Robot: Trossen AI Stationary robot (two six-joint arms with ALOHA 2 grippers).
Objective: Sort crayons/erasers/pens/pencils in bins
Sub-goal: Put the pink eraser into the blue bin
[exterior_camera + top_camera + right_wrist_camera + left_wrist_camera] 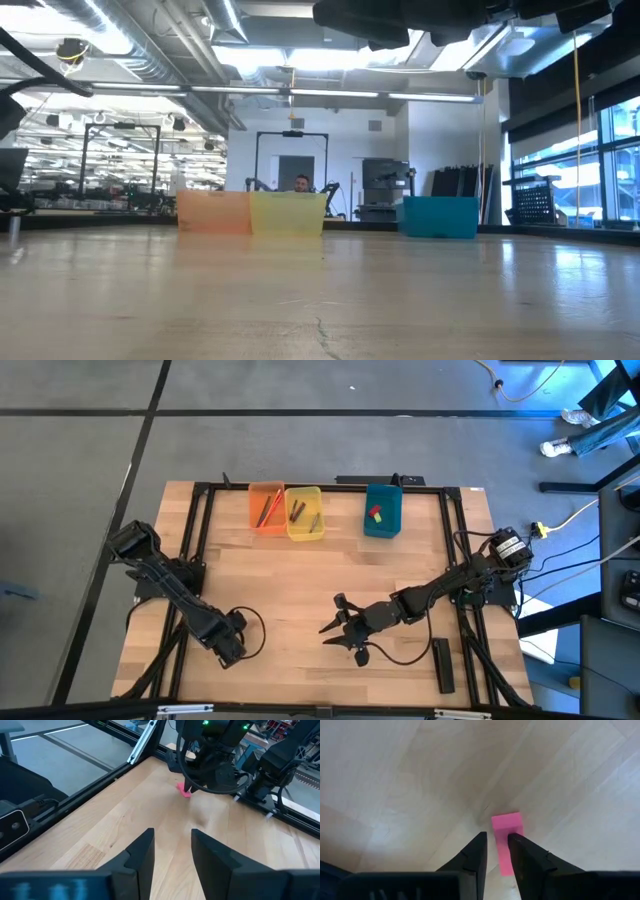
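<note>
Three bins (300, 510) sitting at upper centre of the high view, already holding several sorted items. One pink eraser (507, 840) lying flat on the bare worktop (300, 590), lower left of centre, not yet binned: a small, stubby rectangular block. Left gripper (495, 851) straddling the eraser, jaws narrowing around it, firm grasp not confirmed. Right gripper (171, 851) waiting at lower centre, jaws parted, empty.
</note>
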